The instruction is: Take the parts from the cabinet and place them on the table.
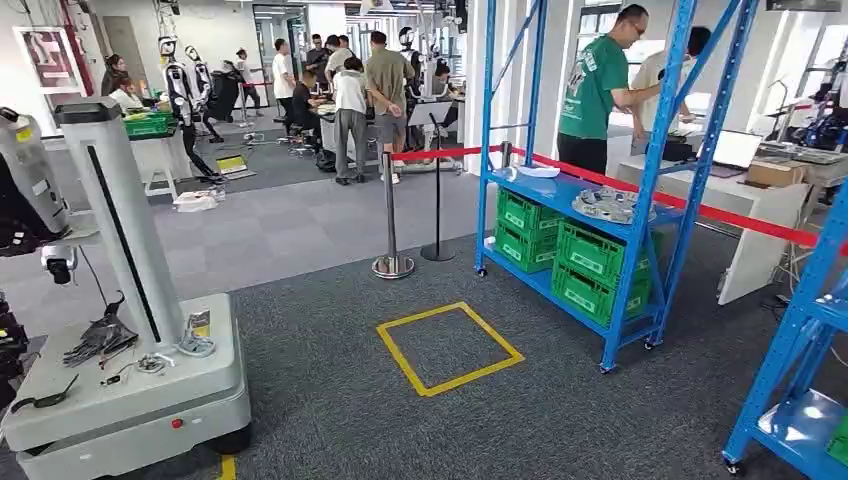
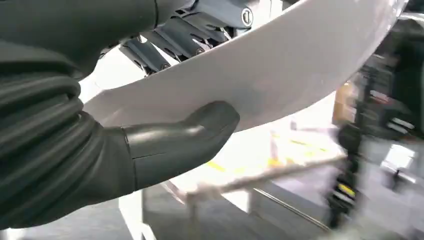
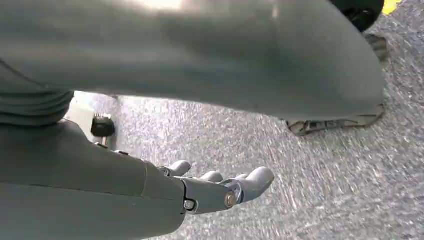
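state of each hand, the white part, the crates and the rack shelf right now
left hand: grips the curved white plastic part, thumb on one face, fingers on the other
right hand: holds nothing, fingers extended
green plastic crates: stacked on the rack's lower shelf
blue metal rack: upright, round grey part lying on its shelf

A yellow floor square (image 1: 449, 348) lies on grey carpet between a white wheeled machine (image 1: 120, 330) and red barrier tape (image 1: 440, 153).

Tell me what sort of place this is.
Most likely a robotics lab or test floor: blue shelving rack holding green crates, a humanoid robot on a stand, a yellow square taped on the carpet, and people gathered at workbenches.
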Controlling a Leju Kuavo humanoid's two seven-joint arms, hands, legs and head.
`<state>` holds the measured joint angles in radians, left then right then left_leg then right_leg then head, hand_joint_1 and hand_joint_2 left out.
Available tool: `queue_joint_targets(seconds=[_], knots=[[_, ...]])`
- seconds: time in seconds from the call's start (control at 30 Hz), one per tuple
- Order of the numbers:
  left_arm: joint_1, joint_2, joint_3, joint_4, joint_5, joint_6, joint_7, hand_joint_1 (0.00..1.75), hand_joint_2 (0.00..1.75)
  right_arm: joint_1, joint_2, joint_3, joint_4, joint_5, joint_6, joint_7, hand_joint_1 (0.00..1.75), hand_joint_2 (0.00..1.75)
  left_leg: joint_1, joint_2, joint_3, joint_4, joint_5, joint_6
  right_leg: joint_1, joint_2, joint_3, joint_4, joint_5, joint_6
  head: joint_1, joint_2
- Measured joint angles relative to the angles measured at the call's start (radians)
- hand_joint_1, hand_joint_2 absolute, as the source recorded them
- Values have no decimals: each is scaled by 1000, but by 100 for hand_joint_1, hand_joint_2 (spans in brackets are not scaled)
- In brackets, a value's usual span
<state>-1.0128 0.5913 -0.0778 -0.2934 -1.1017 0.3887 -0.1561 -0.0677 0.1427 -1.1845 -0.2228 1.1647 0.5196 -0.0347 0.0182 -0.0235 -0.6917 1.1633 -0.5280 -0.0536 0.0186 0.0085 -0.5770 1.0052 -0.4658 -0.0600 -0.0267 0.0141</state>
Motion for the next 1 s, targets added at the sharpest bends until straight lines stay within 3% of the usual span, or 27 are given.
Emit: queue_joint_targets(seconds=[0.03, 0.07, 0.1, 0.13, 0.17, 0.2, 0.23, 0.27, 0.3, 0.4, 0.43, 0.47, 0.53, 0.57, 0.6, 0.63, 0.7, 0.73, 0.77, 0.83, 0.9, 0.93, 0.97, 1.0], knots=[[8, 2, 0, 1, -3, 3, 3, 175, 175, 3, 0, 0, 0, 1, -1, -3, 0, 0, 2, 9, -33, 80, -35, -5, 0, -12, 0, 0, -2, -3, 0, 0], [19, 3, 0, 3, -6, 2, 4, 175, 175, 4, 0, 0, 0, 2, -1, -5, 0, 0, 3, 12, -55, 134, -51, -9, -1, -24, 0, 0, -3, -4, -1, 0], [28, 5, 0, 5, -8, -2, 7, 175, 175, 5, 1, 0, 0, 3, -1, -4, 0, 0, 5, 15, -55, 141, -43, -13, -1, -36, 0, 1, -4, -4, 0, 0], [31, 7, 0, 6, -10, -5, 8, 175, 175, 5, 2, 0, 0, 3, -1, -3, 0, 0, 7, 19, -36, 109, -20, -16, -2, -47, -1, 3, -5, -2, 0, 0], [31, 9, 0, 6, -10, -7, 12, 175, 175, 4, 5, 0, 0, 5, -1, -2, 0, 0, 10, 29, 7, 33, 20, -20, -4, -59, -2, 7, -8, 2, 0, 0], [30, 12, 0, 6, -10, -8, 13, 175, 175, 4, 5, 0, 0, 5, -1, -2, 0, 0, 10, 49, 56, -53, 56, -24, -5, -69, -3, 14, -13, 6, -1, 0], [29, 13, 0, 6, -11, -10, 13, 175, 175, 4, 5, 0, 0, 5, -1, -2, 0, 0, 9, 87, 90, -124, 58, -28, -4, -80, -4, 25, -20, 14, 0, 0], [24, 13, 0, 6, -11, -10, 14, 175, 175, 3, 3, 0, 0, 6, -1, -1, 0, 0, -1, 89, 100, -127, 56, -12, 2, -85, -8, 34, -28, 21, -3, 0], [27, 14, 0, 5, -13, -13, 16, 175, 175, 3, 4, 0, 0, 5, -1, -2, 0, 0, 1, 69, 96, -125, 56, 7, 3, -94, -6, 34, -30, 24, 0, 0], [31, 20, 0, 7, -27, -22, 31, 175, 175, -1, 4, 0, 0, 6, -1, 0, 0, 0, 4, 42, 89, -125, 62, 24, 5, -119, -3, 35, -34, 33, -1, 0], [29, 23, -1, 6, -29, -26, 36, 175, 175, -2, 4, 0, 0, 6, -1, 0, 0, 0, 7, 36, 89, -126, 63, 28, -2, -84, -5, 51, -46, 43, -1, 0], [24, 25, -1, 6, -32, -30, 44, 175, 175, -1, 5, 0, 0, 6, -1, 0, 0, 0, 8, 28, 89, -126, 64, 32, -6, -46, -26, 96, -78, 50, 0, 0], [21, 24, -1, 6, -42, -42, 60, 175, 175, -1, 5, 0, 0, 6, 2, -2, 0, 0, 7, 12, 85, -126, 65, 37, -11, -19, -107, 261, -154, 56, 0, 0], [22, 24, -1, 7, -47, -45, 67, 175, 175, 0, 5, 0, 0, 6, 2, -5, 0, 0, 6, 2, 85, -126, 66, 38, -11, -17, -141, 326, -172, 56, 0, 0], [22, 24, -1, 8, -50, -48, 74, 175, 175, 1, 5, 0, 0, 6, 1, -8, 0, 0, 5, -8, 84, -125, 66, 38, -10, -16, -158, 354, -169, 54, 0, 0], [22, 25, -1, 9, -56, -50, 87, 175, 175, 1, 5, 0, 0, 6, 2, -8, 0, 0, 4, -19, 85, -125, 66, 37, -10, -15, -151, 330, -141, 49, 0, 0], [21, 28, -1, 8, -76, -53, 120, 175, 175, 0, 5, 0, 0, 6, 1, -10, 0, 0, 3, -39, 86, -125, 67, 36, -6, 1, -80, 174, -52, 33, 0, 0], [19, 29, -2, 8, -86, -58, 141, 175, 175, 0, 4, 0, 0, 6, 1, -10, 0, 0, 4, -49, 86, -125, 68, 34, -4, 36, -33, 75, -10, 21, 0, 0], [18, 29, -2, 9, -90, -63, 152, 175, 175, 0, 3, 0, 0, 6, 1, -9, 0, 0, 4, -55, 83, -125, 70, 31, -6, 65, -19, 41, -22, 17, 0, 0], [18, 30, -2, 10, -96, -78, 174, 175, 175, 0, 3, 0, 0, 6, 3, -8, 0, 0, 9, -73, 79, -129, 75, 17, 1, 40, -17, 35, -15, 22, 0, 0], [20, 36, -2, 10, -81, -93, 169, 175, 175, -3, 3, 0, 0, 5, 0, -7, 0, 0, 8, -93, 78, -142, 83, 0, -1, 21, -13, 22, -8, 13, 0, 0], [23, 40, -2, 10, -67, -96, 154, 175, 175, -4, 4, 0, 0, 5, 0, -6, 0, 0, 12, -59, 72, -133, 77, 3, -7, 8, -4, 3, 4, 9, -1, 0], [18, 43, -1, 11, -58, -98, 143, 175, 175, -3, 4, 0, 0, 3, 0, -6, 0, 0, 6, -13, 61, -110, 54, -1, -5, 2, 0, -5, 7, 3, -2, 0], [11, 41, -1, 11, -53, -100, 136, 175, 175, -2, 4, 0, 0, 3, 0, -6, 0, 0, 6, 7, 36, -53, 18, -6, -5, -8, -1, -7, 8, 1, -1, 0]])
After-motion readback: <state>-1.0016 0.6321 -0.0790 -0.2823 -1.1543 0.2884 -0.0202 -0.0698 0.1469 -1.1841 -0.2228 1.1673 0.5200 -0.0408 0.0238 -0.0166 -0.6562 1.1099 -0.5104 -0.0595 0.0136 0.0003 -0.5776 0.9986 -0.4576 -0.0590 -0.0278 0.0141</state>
